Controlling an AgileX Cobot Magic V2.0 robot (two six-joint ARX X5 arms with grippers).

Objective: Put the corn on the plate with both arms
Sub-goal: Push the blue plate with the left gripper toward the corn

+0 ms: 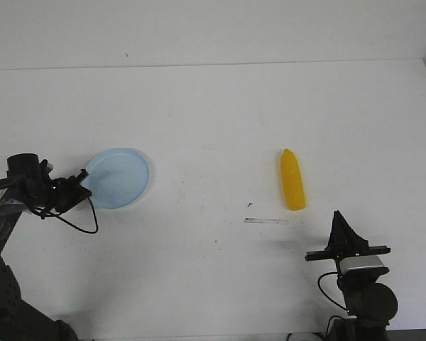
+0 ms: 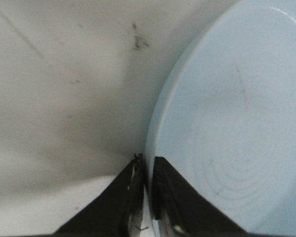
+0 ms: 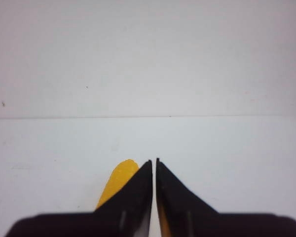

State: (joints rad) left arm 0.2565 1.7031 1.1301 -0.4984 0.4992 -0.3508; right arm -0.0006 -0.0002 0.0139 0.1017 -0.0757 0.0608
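Observation:
The pale blue plate lies on the white table at the left. My left gripper is at its left edge. In the left wrist view the plate fills one side and its rim runs between the two black fingers of my left gripper, which are shut on it. The yellow corn lies on the table at the right, pointed end away from me. My right gripper is shut and empty, a little nearer than the corn and to its right. In the right wrist view the corn shows partly behind one finger of my right gripper.
A thin pale strip lies on the table just in front of the corn. The white table ends at a far edge below a white wall. Small dark marks dot the table beside the plate.

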